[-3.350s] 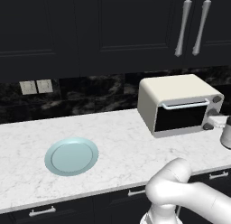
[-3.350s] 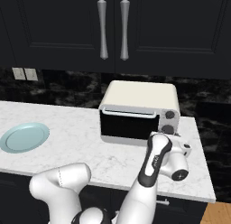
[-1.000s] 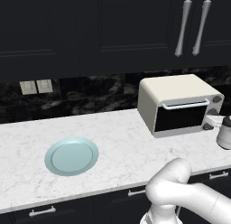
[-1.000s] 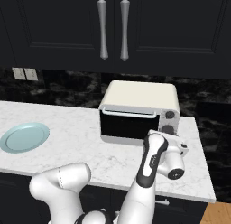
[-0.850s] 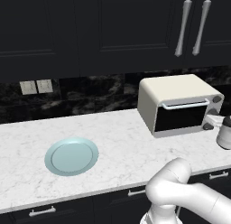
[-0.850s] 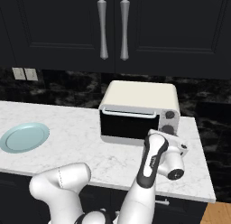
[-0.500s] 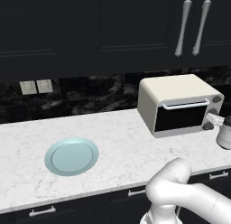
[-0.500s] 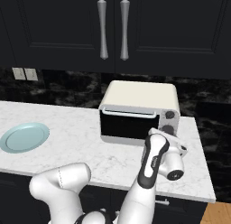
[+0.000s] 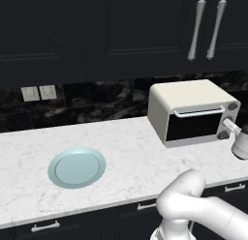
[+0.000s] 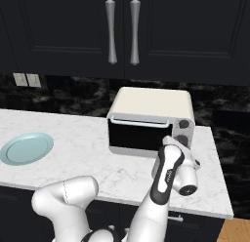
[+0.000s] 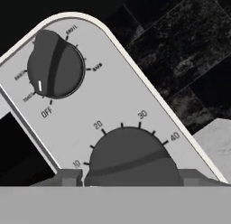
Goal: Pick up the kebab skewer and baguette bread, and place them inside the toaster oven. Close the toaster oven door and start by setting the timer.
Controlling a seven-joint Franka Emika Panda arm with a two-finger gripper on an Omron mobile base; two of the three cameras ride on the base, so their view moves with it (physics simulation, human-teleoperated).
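Note:
The cream-white toaster oven point(image 9: 189, 96) point(image 10: 151, 102) stands at the back right of the counter. Its dark glass door point(image 9: 193, 125) point(image 10: 136, 135) is closed, with the pale bar handle point(image 9: 199, 111) along the top. My gripper point(image 9: 226, 129) point(image 10: 181, 147) point(image 11: 128, 175) is at the oven's right panel, with a finger on each side of the middle timer knob point(image 11: 131, 160), shut on it. The upper knob point(image 11: 55, 67) sits above it, its mark pointing near the toast label. The kebab skewer and baguette bread are hidden; the dark glass lets nothing inside show.
A pale blue plate point(image 9: 76, 167) point(image 10: 25, 148) lies bare on the white marble counter, left of the oven. Dark cabinets with silver handles point(image 10: 122, 31) hang overhead. The counter ends just right of the oven point(image 10: 220, 187). Wall outlets point(image 9: 38, 93) sit on the black backsplash.
The hand has shifted very slightly at the middle knob, turning a little. The oven, its closed door and the plate have not moved.

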